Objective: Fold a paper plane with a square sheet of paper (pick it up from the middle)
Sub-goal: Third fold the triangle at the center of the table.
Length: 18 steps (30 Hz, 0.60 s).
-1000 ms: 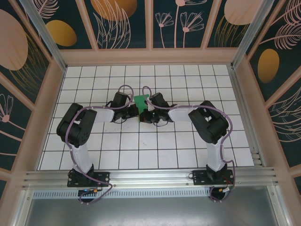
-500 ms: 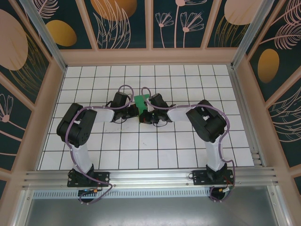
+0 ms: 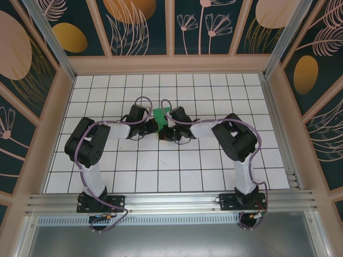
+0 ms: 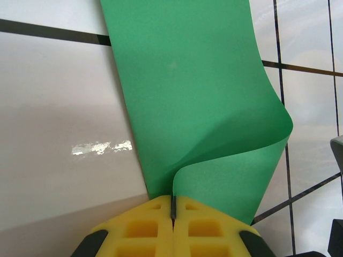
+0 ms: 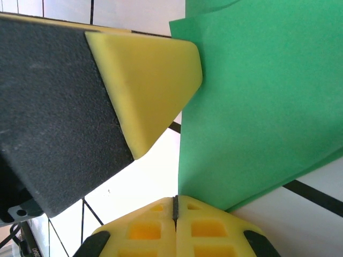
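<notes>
The left gripper [image 4: 172, 206] clamps, and the shut right gripper [image 5: 175, 206] presses on, the thin bright green square sheet of paper [image 4: 187, 91]. We judge a fold underway; next, align edges, crease.

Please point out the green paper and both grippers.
green paper [image 4: 198, 96], left wrist view, flat middle area.
left gripper [image 4: 173, 206], left wrist view, seam between closed fingertips.
right gripper [image 5: 175, 206], right wrist view, seam between closed fingertips.

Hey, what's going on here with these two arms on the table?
Both arms reach to the middle of the tiled table and share one green sheet of paper. The left gripper is shut on a part of the sheet that curls over. The right gripper is shut and presses on the sheet's edge close by. The paper is bent, not yet a plane.
</notes>
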{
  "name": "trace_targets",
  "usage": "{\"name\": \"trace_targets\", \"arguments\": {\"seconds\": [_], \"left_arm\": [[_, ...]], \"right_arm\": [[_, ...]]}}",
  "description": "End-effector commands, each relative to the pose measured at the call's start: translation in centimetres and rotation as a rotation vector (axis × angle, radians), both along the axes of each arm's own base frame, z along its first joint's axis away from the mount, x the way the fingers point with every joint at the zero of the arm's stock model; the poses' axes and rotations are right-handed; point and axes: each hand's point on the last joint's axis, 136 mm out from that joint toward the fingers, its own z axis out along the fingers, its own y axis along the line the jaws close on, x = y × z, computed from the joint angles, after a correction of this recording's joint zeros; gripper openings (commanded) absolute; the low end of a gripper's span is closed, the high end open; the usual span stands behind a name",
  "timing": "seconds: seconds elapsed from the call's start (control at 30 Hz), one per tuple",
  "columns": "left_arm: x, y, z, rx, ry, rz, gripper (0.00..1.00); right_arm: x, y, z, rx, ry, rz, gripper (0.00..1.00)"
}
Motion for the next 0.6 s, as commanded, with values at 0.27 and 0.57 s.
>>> {"name": "trace_targets", "arguments": {"seconds": [0.27,0.57], "left_arm": [[-0.9,0.7,-2.2,0.033,0.061,0.006,0.04],[-0.7,0.7,-1.9,0.028,0.055,0.011,0.04]], "right_arm": [[-0.3,0.2,0.4,-0.027,-0.008,0.016,0.05],[2.8,-1.8,7.2,0.004,-0.23,-0.077,0.05]]}}
